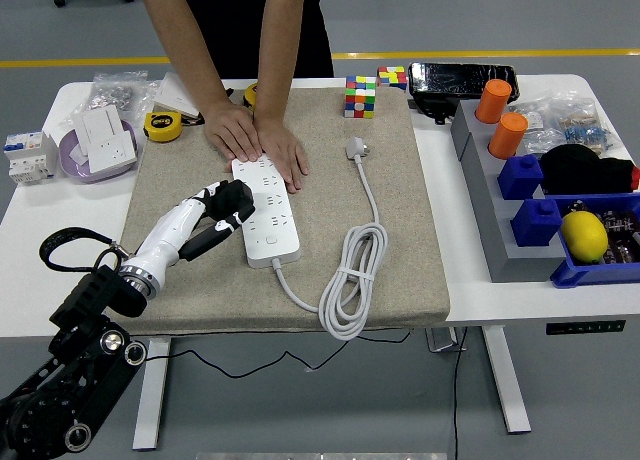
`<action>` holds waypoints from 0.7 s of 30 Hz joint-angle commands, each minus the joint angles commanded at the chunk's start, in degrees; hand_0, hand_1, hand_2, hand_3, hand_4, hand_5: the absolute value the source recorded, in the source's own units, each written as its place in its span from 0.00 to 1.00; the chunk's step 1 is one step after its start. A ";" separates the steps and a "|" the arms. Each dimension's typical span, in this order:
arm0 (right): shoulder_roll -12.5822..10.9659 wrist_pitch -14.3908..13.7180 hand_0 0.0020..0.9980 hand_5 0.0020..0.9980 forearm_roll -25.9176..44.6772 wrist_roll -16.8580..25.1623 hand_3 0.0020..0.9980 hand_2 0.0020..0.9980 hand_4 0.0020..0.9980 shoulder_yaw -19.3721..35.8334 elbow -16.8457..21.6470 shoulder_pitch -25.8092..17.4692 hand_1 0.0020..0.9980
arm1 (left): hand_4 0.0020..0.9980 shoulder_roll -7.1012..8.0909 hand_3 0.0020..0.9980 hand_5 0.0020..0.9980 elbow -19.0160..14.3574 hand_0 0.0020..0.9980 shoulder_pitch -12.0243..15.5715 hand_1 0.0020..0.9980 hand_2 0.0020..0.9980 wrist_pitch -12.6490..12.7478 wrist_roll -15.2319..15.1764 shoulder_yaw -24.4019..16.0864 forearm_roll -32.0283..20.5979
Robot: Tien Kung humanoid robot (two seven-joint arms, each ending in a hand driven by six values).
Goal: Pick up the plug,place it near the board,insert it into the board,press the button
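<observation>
The white power strip (266, 214) lies on the beige mat (400, 200), its button (269, 241) at the near end. A person's two hands (283, 152) press flat on the strip's far end. The black plug (238, 196) sits at the strip's left edge, its thin black cord trailing left under my arm. My left hand (220, 205) comes in from the lower left, fingers curled over the plug. The strip's own white plug (357, 148) and coiled cable (350, 280) lie to the right. My right arm is out of sight.
Two puzzle cubes (360, 96) stand at the mat's far edge. A yellow tape measure (161, 126) and a purple bowl (98, 148) with a white socket sit left. At right are a grey rack with orange cups (508, 135), blue bins and a lemon (585, 235).
</observation>
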 joint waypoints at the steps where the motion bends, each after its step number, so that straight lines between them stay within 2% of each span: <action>1: -0.02 -0.01 0.82 0.80 0.00 -0.02 0.76 0.74 1.00 0.03 0.00 0.00 0.75 | 1.00 0.04 0.99 1.00 0.39 1.00 -0.23 1.00 0.99 -0.08 0.10 0.36 0.10; 11: -0.09 -0.05 0.82 0.80 0.14 -0.08 0.76 0.74 1.00 0.01 0.00 0.07 0.75 | 1.00 0.28 0.99 1.00 2.18 1.00 -2.08 1.00 0.99 -0.11 0.90 2.18 1.46; 21: -0.11 -0.08 0.82 0.80 0.35 -0.06 0.76 0.74 1.00 -0.19 0.00 0.18 0.75 | 1.00 0.90 0.98 1.00 2.58 1.00 -3.94 1.00 0.99 0.13 1.43 4.99 2.97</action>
